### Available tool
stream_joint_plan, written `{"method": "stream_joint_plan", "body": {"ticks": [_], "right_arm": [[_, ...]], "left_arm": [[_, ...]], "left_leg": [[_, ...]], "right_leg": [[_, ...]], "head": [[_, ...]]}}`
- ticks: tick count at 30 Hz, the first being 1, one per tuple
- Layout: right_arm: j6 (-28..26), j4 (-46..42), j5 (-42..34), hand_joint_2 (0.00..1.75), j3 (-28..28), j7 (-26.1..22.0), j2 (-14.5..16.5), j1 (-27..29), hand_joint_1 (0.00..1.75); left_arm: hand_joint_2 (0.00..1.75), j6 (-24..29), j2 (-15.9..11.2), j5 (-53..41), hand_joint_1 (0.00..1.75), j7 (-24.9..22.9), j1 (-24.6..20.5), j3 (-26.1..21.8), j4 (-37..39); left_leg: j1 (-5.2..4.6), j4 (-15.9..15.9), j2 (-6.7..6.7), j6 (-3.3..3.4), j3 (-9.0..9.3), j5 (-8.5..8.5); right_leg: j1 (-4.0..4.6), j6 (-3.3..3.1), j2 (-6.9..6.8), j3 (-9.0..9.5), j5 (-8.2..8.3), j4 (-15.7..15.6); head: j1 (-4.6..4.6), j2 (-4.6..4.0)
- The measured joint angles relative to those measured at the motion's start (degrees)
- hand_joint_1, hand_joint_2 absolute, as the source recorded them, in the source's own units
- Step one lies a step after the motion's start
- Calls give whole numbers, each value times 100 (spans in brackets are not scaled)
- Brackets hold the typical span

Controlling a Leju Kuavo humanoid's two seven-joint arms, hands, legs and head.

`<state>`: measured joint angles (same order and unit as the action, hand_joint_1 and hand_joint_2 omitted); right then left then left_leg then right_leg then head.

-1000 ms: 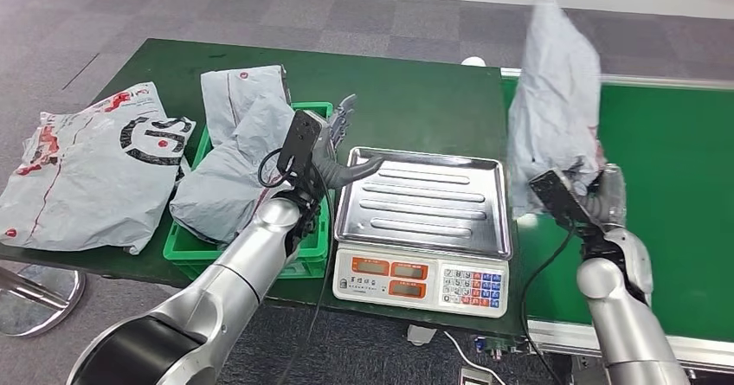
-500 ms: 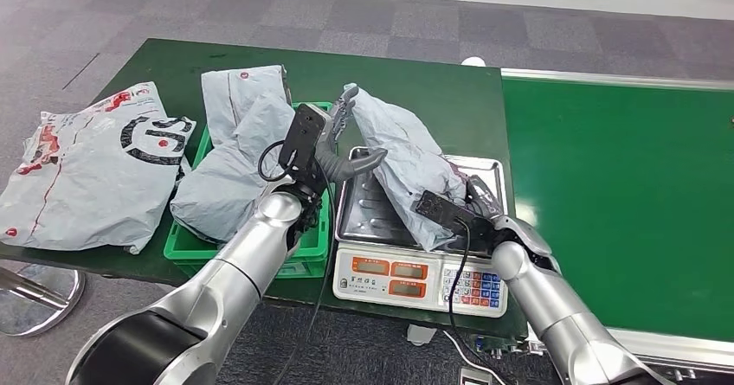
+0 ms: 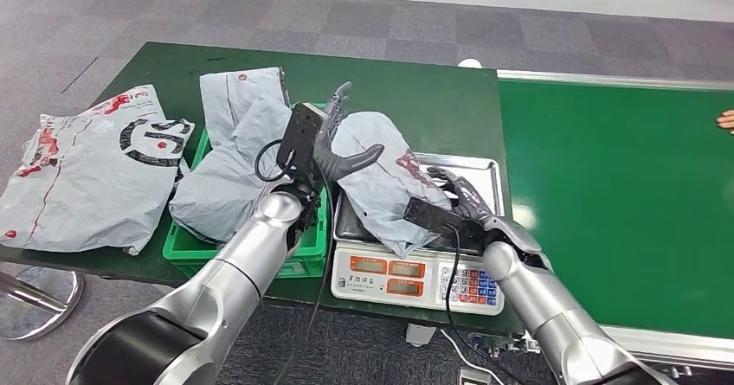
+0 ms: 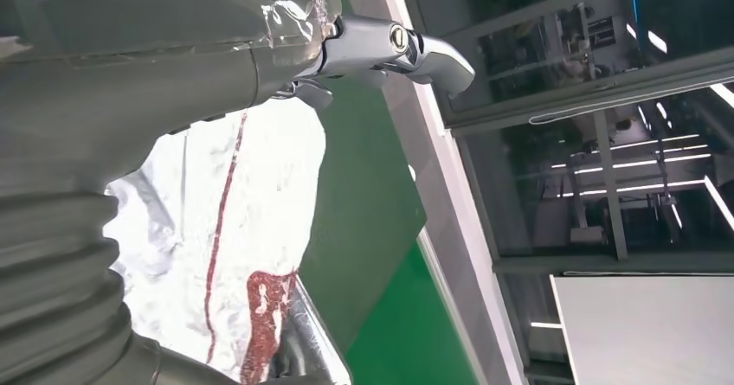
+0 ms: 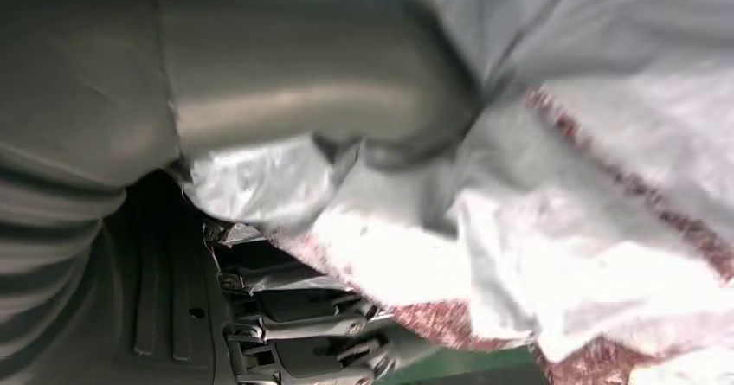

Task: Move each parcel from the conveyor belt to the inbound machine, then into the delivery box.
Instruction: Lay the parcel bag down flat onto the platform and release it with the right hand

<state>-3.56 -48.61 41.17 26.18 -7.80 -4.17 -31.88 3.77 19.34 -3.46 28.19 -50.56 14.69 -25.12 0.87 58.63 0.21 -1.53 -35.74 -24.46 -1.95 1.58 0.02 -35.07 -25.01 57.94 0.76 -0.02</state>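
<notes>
A grey plastic parcel (image 3: 381,173) with red print lies across the steel tray (image 3: 474,170) of the weighing scale (image 3: 389,268). My right hand (image 3: 457,196) is at the parcel's right edge. The right wrist view has its thumb (image 5: 329,117) over the parcel (image 5: 606,195) and its dark fingers (image 5: 303,333) opened, so it is letting go of the bag. My left hand (image 3: 336,138) hovers at the parcel's left end, fingers spread and thumb out, holding nothing. From the left wrist, its fingertips (image 4: 407,48) stick out beyond the parcel (image 4: 225,221).
Left of the scale, a green crate (image 3: 312,251) holds grey parcels (image 3: 229,173). A white bag with red and black print (image 3: 86,173) lies at the table's left end. The green conveyor belt (image 3: 606,186) runs on the right, with a person's hand (image 3: 725,121) at its far edge.
My right arm swung the parcel from above the conveyor over to the scale and laid it down on the tray. The left hand stayed almost where it was.
</notes>
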Motion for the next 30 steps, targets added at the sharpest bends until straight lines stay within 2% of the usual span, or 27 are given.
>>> {"method": "stream_joint_plan", "body": {"ticks": [6,14,17,20,26,30], "right_arm": [[-461,-75,-161,175,-23,-185,17,70,0],[-930,-371,-1125,175,-548,-922,20,44,0],[-1271,-390,-1570,175,-811,-1218,20,7,0],[-1656,-386,-1998,175,-1099,-1484,19,-15,0],[-1821,-382,-2278,175,-1416,-1634,17,-13,0],[-1998,-353,-2526,175,-1550,-1755,17,-11,0]], "left_arm": [[175,182,-2,-85,0,83,4,0,-26],[175,328,9,-443,0,-57,-9,4,-29],[175,273,19,-851,0,-581,-65,109,24],[175,322,20,-1543,0,-1227,-139,442,148],[175,558,21,-2063,0,-1552,-187,953,303],[175,766,39,-2985,0,-2177,-260,1391,427]], "left_leg": [[-1,0,-3,0,-3,0],[-1,1,-7,1,-11,0],[-3,1,-7,1,-12,-1],[-6,1,-7,2,-13,-1],[-6,1,-2,1,-14,-2],[-6,0,-5,1,-16,-2]], "right_leg": [[-1,1,-1,0,1,0],[-1,1,-7,-6,-1,0],[-3,2,-7,-7,-1,0],[-5,3,-7,-8,-1,0],[-5,2,2,-16,-1,0],[-4,2,-5,-17,-2,0]], "head": [[1,0],[0,0],[0,0],[0,0],[1,1],[0,0]]}}
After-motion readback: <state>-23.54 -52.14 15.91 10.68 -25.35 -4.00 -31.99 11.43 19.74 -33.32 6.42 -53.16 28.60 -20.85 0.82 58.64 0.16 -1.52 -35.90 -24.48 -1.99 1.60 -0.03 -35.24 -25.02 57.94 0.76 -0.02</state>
